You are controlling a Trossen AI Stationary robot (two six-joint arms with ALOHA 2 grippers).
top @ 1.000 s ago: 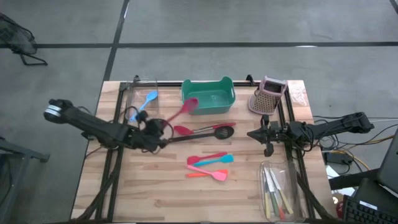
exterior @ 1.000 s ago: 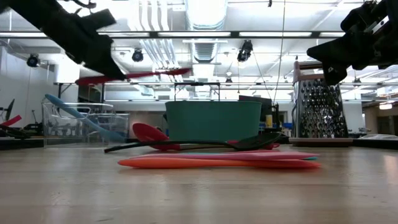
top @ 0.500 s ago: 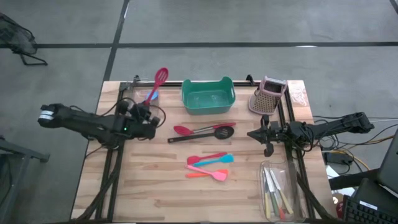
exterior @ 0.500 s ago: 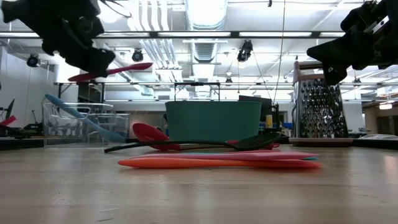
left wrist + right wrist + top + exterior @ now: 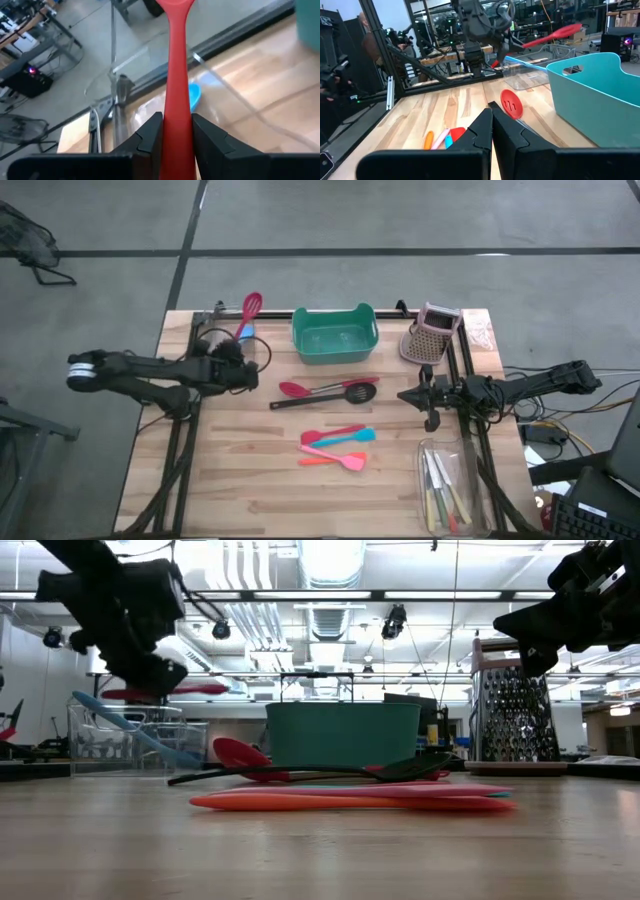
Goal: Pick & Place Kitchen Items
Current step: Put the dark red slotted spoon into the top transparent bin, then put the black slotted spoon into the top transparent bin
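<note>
My left gripper point(image 5: 238, 361) is over the table's far left part, shut on a long red slotted turner point(image 5: 251, 306) that points toward the far edge above a clear bin point(image 5: 222, 332). A blue spatula point(image 5: 243, 336) leans in that bin. My right gripper point(image 5: 430, 396) hovers shut near the right side, touching nothing. A red spoon point(image 5: 294, 389) and a black slotted spoon point(image 5: 335, 394) lie mid-table. Pink, blue and orange spatulas point(image 5: 336, 446) lie nearer. The low view shows the turner point(image 5: 170, 692) level and lifted. My left gripper pinches the red turner's handle point(image 5: 177, 122) between its two fingers point(image 5: 150, 135). The fingers lie along the handle, reaching level from the table's left toward the far edge. The turner is lifted clear and roughly level, its head out over the clear bin.
A teal tub point(image 5: 334, 334) stands at the far middle, with a pinkish perforated holder point(image 5: 431, 332) to its right. A second clear bin point(image 5: 447, 484) at the near right holds metal pieces with pale handles. Bare wood lies along the near left.
My left gripper has carried the red turner from mid-table toward the far left corner at about the same height. It has turned, so the turner's head swung from pointing at the teal tub to pointing over the clear bin.
</note>
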